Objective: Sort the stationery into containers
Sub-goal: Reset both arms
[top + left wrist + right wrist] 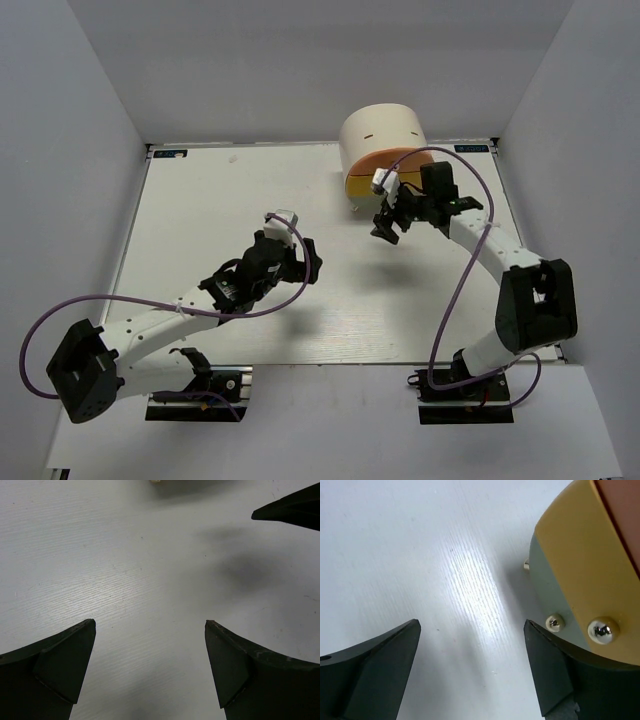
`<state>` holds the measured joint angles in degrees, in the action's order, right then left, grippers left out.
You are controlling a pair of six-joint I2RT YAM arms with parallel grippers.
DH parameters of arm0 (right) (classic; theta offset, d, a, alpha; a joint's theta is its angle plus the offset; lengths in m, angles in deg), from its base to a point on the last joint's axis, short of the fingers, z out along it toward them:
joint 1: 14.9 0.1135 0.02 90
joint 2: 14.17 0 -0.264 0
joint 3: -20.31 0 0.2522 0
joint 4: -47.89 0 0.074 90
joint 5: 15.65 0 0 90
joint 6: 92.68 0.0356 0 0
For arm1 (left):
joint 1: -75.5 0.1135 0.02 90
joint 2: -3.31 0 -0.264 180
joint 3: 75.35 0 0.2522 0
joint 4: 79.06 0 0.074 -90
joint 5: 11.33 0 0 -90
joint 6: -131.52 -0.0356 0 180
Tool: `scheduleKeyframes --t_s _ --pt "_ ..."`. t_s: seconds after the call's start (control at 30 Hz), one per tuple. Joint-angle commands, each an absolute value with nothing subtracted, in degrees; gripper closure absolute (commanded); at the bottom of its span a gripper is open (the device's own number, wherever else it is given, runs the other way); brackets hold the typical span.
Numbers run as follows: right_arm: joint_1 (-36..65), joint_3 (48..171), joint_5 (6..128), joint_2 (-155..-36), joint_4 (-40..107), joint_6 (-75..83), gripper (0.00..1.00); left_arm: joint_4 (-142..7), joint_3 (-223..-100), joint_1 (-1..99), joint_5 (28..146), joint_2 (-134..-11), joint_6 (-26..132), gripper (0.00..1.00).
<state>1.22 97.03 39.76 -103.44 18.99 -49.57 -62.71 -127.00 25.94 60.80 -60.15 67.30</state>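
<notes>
Left gripper (150,625) spread wide over tabletop (100,555). Right gripper (472,622) jaws apart, just beside desk unit (382,130) at far right edge. Far-corner blue sticker (170,153) print unreadable.

From my overhead feed I see a white table (210,210) with a faint lengthwise grain, boxed in by plain pale grey walls: a back wall (300,60), a left wall (60,150) and a right wall (590,110), both slanting inward towards the back. A thin dark line edges the tabletop, and a small blue label (170,153) sits at each back corner. At the near side a white ledge (330,420) runs along the table. The light is even and comes from above, so the shadows (245,572) lie soft and blurred. On my right wrist feed a bright glare (475,575) picks out the grain.
</notes>
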Motion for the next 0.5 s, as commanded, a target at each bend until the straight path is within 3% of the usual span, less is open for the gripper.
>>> scheduleKeyframes --t_s 0.0,0.1,0.47 --pt "0.4 98.0 39.0 -100.9 18.7 -30.3 0.10 -63.0 -129.5 26.2 62.9 -59.1 67.4 0.00" --pt "0.0 98.1 48.1 -98.9 20.0 -17.1 0.10 -63.0 -129.5 26.2 64.2 -59.1 66.8 0.00" --pt "-2.1 89.3 59.0 -85.3 25.8 -8.4 0.10 -63.5 -132.9 26.2 70.0 -63.1 65.2 0.00"
